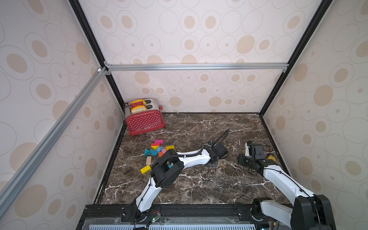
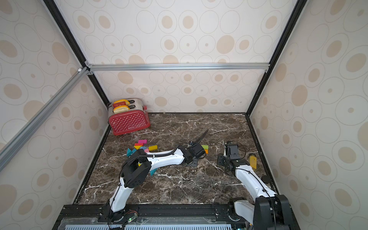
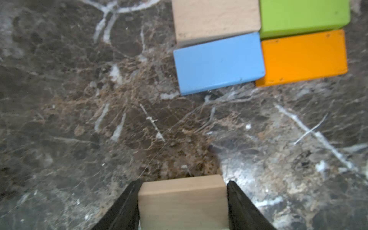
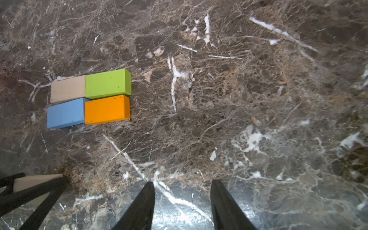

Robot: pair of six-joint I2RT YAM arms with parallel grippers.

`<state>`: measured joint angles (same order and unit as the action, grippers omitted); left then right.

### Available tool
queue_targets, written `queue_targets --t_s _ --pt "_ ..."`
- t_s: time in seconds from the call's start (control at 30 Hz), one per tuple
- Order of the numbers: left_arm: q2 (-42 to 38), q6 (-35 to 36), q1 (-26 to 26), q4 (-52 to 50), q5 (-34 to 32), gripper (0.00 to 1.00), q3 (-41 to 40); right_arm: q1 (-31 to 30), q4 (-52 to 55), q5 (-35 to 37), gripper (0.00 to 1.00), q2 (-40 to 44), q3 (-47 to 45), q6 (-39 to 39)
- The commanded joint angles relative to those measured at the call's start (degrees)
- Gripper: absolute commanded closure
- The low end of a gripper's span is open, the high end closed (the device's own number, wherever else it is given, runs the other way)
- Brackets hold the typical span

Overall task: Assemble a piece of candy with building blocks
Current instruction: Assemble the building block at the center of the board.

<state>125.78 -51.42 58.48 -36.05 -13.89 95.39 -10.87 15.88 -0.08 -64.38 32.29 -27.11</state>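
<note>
Between the black fingers of the left gripper point(image 3: 183, 182) a smooth bare-wood block point(image 3: 183, 201) is clamped, its near end cropped. Ahead of the tips, pale brick point(image 3: 215, 20), green brick point(image 3: 304, 16), blue brick point(image 3: 219, 63) and orange brick point(image 3: 304, 57) are packed flush. From the right wrist, the right gripper point(image 4: 182, 182) is seen parted, empty, over veined marble point(image 4: 258, 99). Loose blocks point(image 1: 153, 152) are shown in both top views only.

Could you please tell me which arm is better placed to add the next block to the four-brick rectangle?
Left. The left gripper clamps a bare wood block near the four-brick rectangle; the right gripper stands open and empty.
</note>
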Motion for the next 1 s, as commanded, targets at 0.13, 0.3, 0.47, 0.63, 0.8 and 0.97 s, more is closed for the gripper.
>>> queue_targets --t_s 0.13,0.3,0.47,0.63,0.8,0.97 --pt "4.50 -1.23 0.51 -2.93 -2.70 0.50 8.48 0.41 -0.15 -0.66 0.51 0.69 -0.92 -0.22" --pt "8.60 -0.27 0.53 -5.21 -2.64 0.50 14.93 0.41 -0.26 -1.18 0.51 0.56 -0.92 -0.05" --pt "8.65 -0.82 0.33 -4.64 -3.10 0.48 14.14 0.39 -0.60 -1.55 0.51 0.58 -1.13 -0.04" --pt "9.69 -0.85 -0.27 -5.11 -3.50 0.48 14.20 0.41 -0.95 -2.55 0.51 -0.65 -0.91 -0.13" --pt "10.88 -0.70 -1.02 -4.95 -3.22 0.48 14.22 0.41 -1.36 -2.83 0.51 -0.88 -1.01 -0.09" --pt "11.41 -0.19 -1.17 -4.12 -2.36 0.44 14.03 0.41 -1.56 -2.94 0.51 -1.25 -1.04 -0.13"
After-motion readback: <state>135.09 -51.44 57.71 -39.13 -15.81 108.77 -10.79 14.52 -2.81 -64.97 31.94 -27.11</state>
